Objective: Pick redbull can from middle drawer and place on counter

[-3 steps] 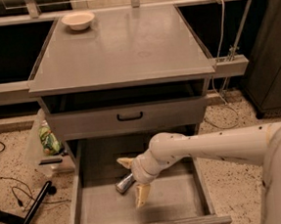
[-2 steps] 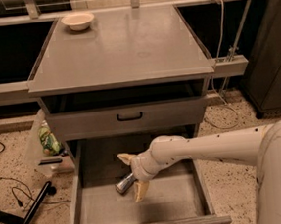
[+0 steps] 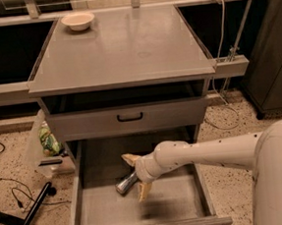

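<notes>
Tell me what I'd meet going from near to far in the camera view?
Open grey metal middle drawer → slim silver redbull can lying in it, the tan two-finger gripper open around it → grey closed drawer front with black handle → smooth grey counter → cream round bowl at its far-left corner.

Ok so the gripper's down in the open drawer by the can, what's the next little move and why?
Probably move the open gripper further down over the redbull can before closing. Its fingers look open, one on each side of the can, which lies on its side on the middle drawer floor. The counter comes only after a lift.
</notes>
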